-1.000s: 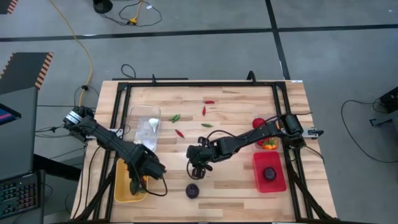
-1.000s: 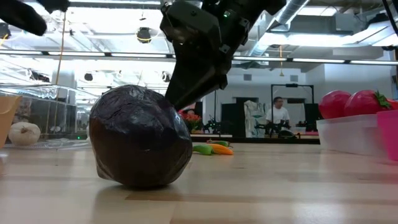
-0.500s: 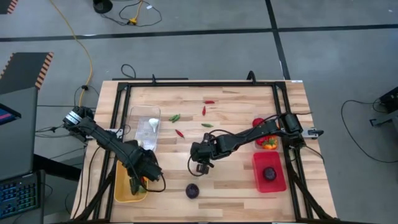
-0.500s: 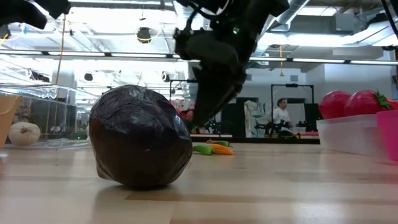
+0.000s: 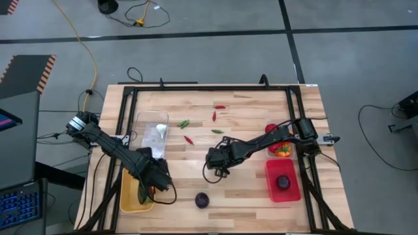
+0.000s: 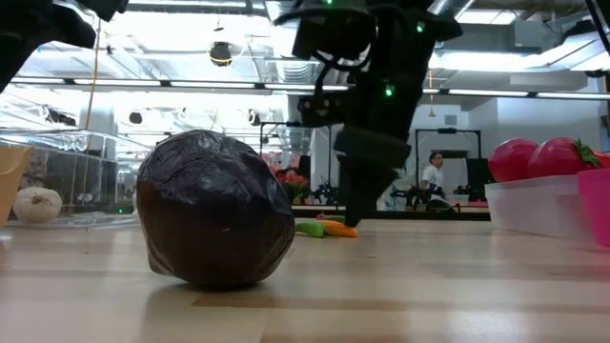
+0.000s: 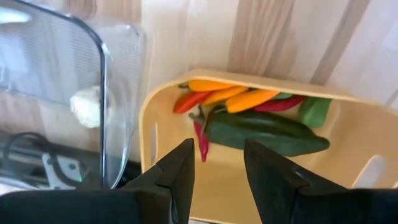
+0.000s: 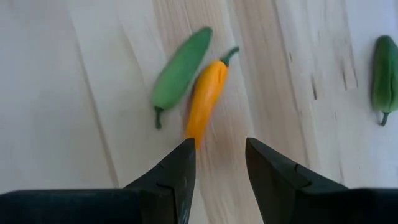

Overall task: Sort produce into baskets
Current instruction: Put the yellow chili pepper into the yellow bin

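Note:
My left gripper (image 5: pixel 147 187) hangs open over the yellow basket (image 7: pixel 348 186), fingers pointing down. Orange, red and green chillies (image 7: pixel 249 99) lie in it, a thin red one (image 7: pixel 202 142) just beyond the fingertips. My right gripper (image 8: pixel 217 162) is open and slants down at mid-table (image 5: pixel 219 171). An orange chilli (image 8: pixel 205 102) and a green chilli (image 8: pixel 182 68) lie on the wood just ahead of its fingers. A dark purple round (image 5: pixel 202 200) rests on the table near the front edge.
The clear basket (image 5: pixel 154 132) holds white garlic (image 7: pixel 87 106). The red basket (image 5: pixel 282 181) holds a purple round. Red and green chillies (image 5: pixel 213 116) lie scattered toward the far side. A tomato (image 5: pixel 271 128) and an orange pepper (image 5: pixel 282 151) sit by the right rail.
My right gripper has moved away from the purple round, toward the table's right and far side, and lower, tipping more steeply down over the orange and green chillies. The produce has not moved.

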